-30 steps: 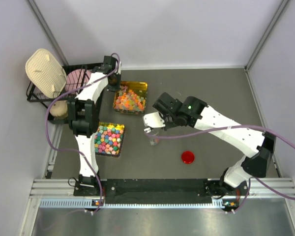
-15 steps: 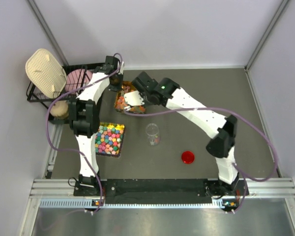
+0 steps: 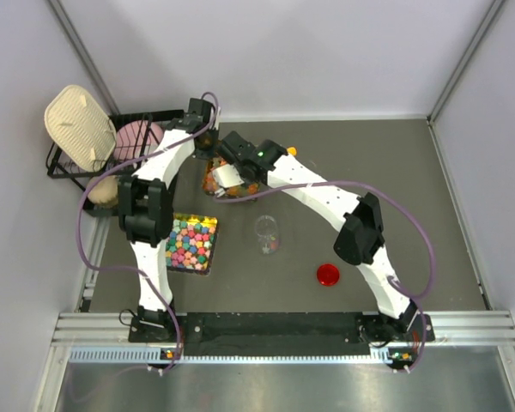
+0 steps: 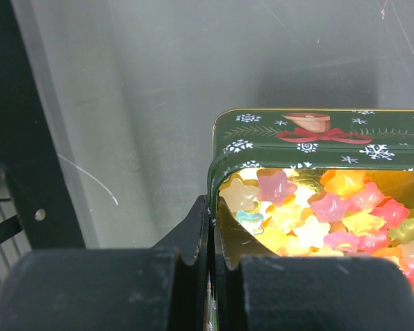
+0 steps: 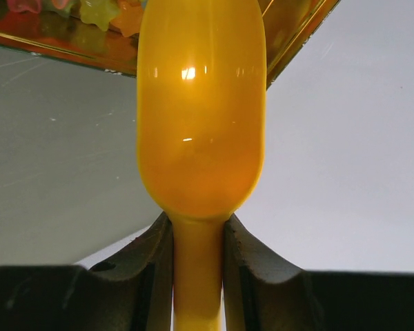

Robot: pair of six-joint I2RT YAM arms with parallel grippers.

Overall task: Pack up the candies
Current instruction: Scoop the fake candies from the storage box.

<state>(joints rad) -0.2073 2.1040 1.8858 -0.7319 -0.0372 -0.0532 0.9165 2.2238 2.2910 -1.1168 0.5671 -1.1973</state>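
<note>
Both grips locked: your left fingers (image 4: 186, 238) pinch the tin (image 4: 317, 134) wall beside the candies (image 4: 317, 214), right fingers (image 5: 152, 258) clamp the spoon (image 5: 200, 117); jar (image 3: 267, 233) and red lid (image 3: 328, 275) sit apart on open tabletop (image 3: 395, 189).

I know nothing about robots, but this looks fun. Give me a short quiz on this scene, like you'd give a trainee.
1. True or false: the right fingers grip an orange spoon.
2. What do the left fingers pinch? A: the rim of the green tin holding star candies. B: a sponge. C: a cup.
3. In the top view, is the red lid on the clear jar?
Key: 1 true. 2 A. 3 No, it lies on the table, apart from the jar.
</note>
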